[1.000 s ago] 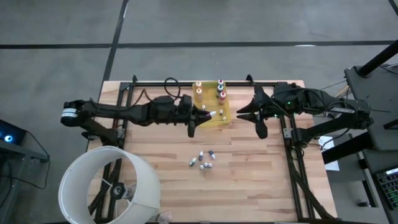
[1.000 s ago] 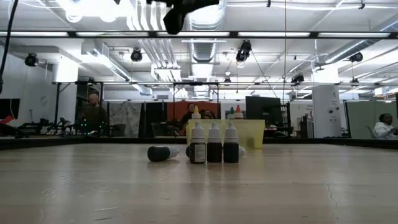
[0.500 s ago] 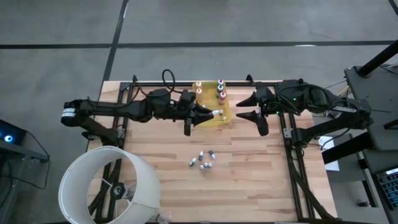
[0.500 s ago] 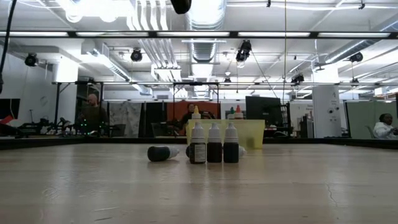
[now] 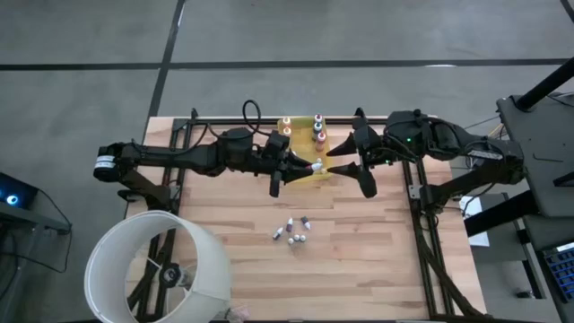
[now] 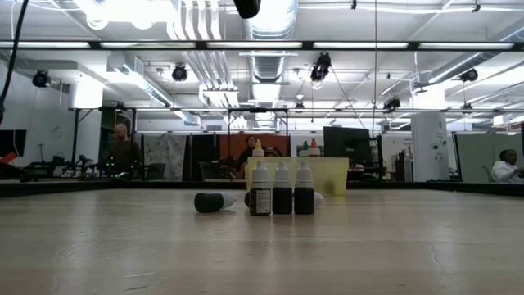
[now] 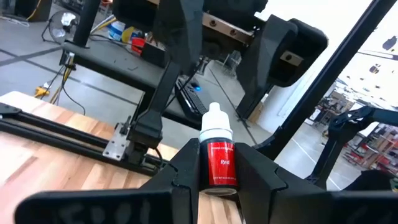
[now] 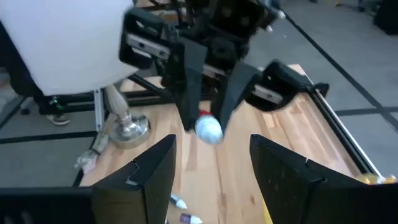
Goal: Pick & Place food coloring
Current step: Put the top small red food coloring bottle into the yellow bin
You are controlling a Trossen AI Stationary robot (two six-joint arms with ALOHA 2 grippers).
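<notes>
My left gripper (image 5: 303,165) is shut on a small food coloring bottle (image 7: 217,158) with a red label and a white cap, held in the air over the near edge of the yellow tray (image 5: 305,136). My right gripper (image 5: 339,156) stands open just right of the cap, facing it without touching. Several bottles stand in the tray. Several more bottles (image 5: 292,231) are on the table: three dark ones (image 6: 282,192) stand upright on their bases and three lie on their sides. My left gripper pinches the bottle's labelled body (image 7: 219,167) between its two fingers. The fingers are level and come from the table's left. The bottle lies along them, its white cap (image 8: 208,127) sticking out past the fingertips toward the table's right. It is lifted clear of tray and table.
A large white round shade (image 5: 157,269) stands at the table's near left corner. Black frame rails (image 5: 421,233) run along the table's left, right and far sides. People show in the room beyond the table.
My right gripper has opened and gone toward the table's left and up, closing in on the bottle's cap. My left gripper has risen a little with the bottle and carried it slightly toward the table's right, still shut on it.
</notes>
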